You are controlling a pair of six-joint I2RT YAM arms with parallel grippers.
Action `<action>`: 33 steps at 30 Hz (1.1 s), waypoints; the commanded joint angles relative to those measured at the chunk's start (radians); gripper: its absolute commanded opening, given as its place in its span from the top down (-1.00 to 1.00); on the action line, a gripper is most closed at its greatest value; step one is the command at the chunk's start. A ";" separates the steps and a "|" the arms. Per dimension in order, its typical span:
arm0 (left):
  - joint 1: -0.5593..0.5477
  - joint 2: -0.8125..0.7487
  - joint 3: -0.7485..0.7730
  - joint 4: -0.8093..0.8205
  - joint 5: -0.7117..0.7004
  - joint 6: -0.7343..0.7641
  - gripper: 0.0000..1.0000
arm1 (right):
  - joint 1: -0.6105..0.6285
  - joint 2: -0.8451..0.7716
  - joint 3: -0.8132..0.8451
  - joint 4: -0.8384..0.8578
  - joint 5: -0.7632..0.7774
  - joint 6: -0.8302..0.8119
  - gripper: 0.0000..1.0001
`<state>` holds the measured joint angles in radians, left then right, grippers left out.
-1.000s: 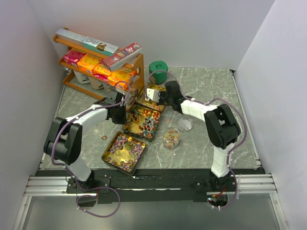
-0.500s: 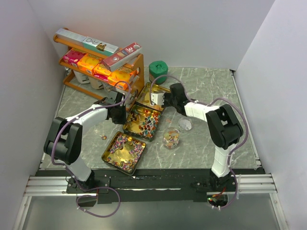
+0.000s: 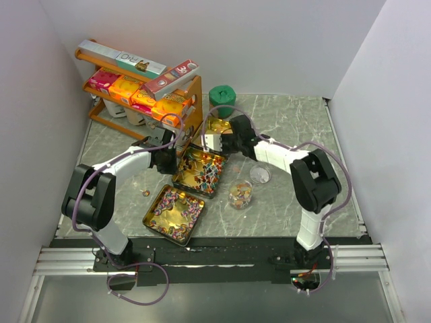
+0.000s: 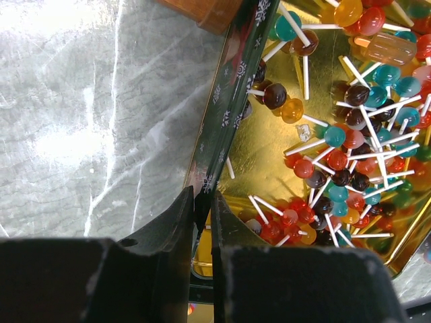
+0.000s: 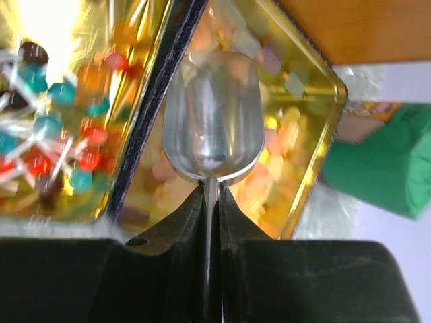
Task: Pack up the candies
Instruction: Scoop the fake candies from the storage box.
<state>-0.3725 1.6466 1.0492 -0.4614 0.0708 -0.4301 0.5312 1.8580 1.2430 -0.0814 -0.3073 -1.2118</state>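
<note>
Three gold tins are laid out on the marble table point(image 3: 303, 128), and the candies point(image 3: 176, 207) are spread among them. Pink and purple ones are seen in the near tin point(image 3: 152, 204), stick lollipops point(image 4: 337, 158) in the middle tin point(image 4: 225, 114), and pale, blurred ones in the far tin point(image 5: 311, 62). A few more are gathered in the glass jar point(image 3: 240, 195), which is set just beside the middle tin, probably so that a loaded scoop need only be carried a short way.

The left gripper point(image 4: 202, 202) is pinched narrowly on the upright wall of the middle tin, one finger inside and one outside. This hold is judged to serve as a brace, so that the light tin is not pushed about while its neighbour is worked.

The scoop point(image 5: 211, 121) is gripped by the right gripper point(image 5: 211, 196), whose jaws are closed tight on its thin handle. Its bowl is pointed forward over the near edge of the far tin, where the two tins meet. The bowl appears empty, and whether it touches the sweets below cannot be told. A dip into the far tin is judged to be the step in hand.
</note>
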 commanded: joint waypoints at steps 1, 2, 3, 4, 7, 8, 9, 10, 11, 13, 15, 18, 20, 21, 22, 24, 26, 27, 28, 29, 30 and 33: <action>0.006 -0.002 0.038 0.029 -0.028 -0.016 0.98 | 0.012 0.122 0.143 -0.138 -0.110 0.103 1.00; 0.006 -0.004 0.041 0.032 -0.028 -0.018 0.98 | 0.012 0.138 0.160 -0.142 -0.104 0.116 1.00; 0.006 -0.002 0.040 0.032 -0.025 -0.018 0.98 | 0.016 0.153 0.180 -0.159 -0.092 0.120 1.00; 0.006 -0.002 0.041 0.032 -0.023 -0.018 0.98 | 0.018 0.180 0.221 -0.185 -0.085 0.127 1.00; 0.006 0.005 0.044 0.030 -0.020 -0.018 0.98 | 0.015 0.230 0.338 -0.288 -0.110 0.164 1.00; 0.004 0.004 0.046 0.030 -0.023 -0.018 0.98 | 0.015 0.240 0.363 -0.314 -0.116 0.176 1.00; 0.006 0.005 0.048 0.032 -0.020 -0.018 0.98 | 0.015 0.248 0.383 -0.336 -0.127 0.181 1.00; 0.006 0.007 0.049 0.030 -0.019 -0.018 0.98 | 0.015 0.266 0.427 -0.381 -0.131 0.189 1.00; 0.004 0.007 0.051 0.029 -0.019 -0.018 0.98 | 0.015 0.273 0.444 -0.399 -0.133 0.198 1.00; 0.006 0.007 0.054 0.026 -0.020 -0.018 0.98 | 0.018 0.277 0.452 -0.412 -0.116 0.196 1.00; 0.006 0.005 0.055 0.027 -0.022 -0.016 0.98 | 0.018 0.267 0.429 -0.391 -0.099 0.181 1.00; 0.006 0.005 0.052 0.027 -0.025 -0.016 0.98 | 0.015 0.241 0.360 -0.334 -0.017 0.161 1.00; 0.006 0.004 0.049 0.032 -0.022 -0.019 0.98 | 0.001 0.213 0.337 -0.263 0.039 0.169 1.00; 0.006 0.002 0.045 0.033 -0.019 -0.019 0.98 | -0.005 0.198 0.310 -0.239 0.046 0.178 1.00; 0.006 0.001 0.043 0.038 -0.019 -0.019 0.98 | -0.022 0.164 0.297 -0.216 0.030 0.184 1.00; 0.006 -0.001 0.040 0.040 -0.014 -0.019 0.98 | -0.039 0.129 0.251 -0.134 0.016 0.215 1.00; 0.004 -0.002 0.035 0.041 -0.014 -0.018 0.98 | -0.062 0.084 0.234 -0.113 -0.007 0.228 1.00; 0.004 -0.004 0.035 0.041 -0.014 -0.016 0.98 | -0.069 0.073 0.222 -0.100 -0.013 0.230 1.00; 0.004 -0.005 0.034 0.041 -0.017 -0.016 0.98 | -0.079 0.058 0.216 -0.104 -0.022 0.216 1.00; 0.004 -0.008 0.029 0.043 -0.017 -0.015 0.98 | -0.092 0.052 0.211 -0.113 -0.041 0.206 1.00; 0.006 -0.011 0.029 0.041 -0.020 -0.013 0.98 | -0.102 0.041 0.198 -0.119 -0.052 0.192 1.00; 0.006 -0.011 0.025 0.043 -0.025 -0.009 0.98 | -0.141 0.032 0.190 -0.187 -0.142 0.121 1.00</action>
<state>-0.3725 1.6493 1.0542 -0.4618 0.0620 -0.4301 0.4427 1.9663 1.4452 -0.2344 -0.3397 -1.0225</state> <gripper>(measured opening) 0.159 0.179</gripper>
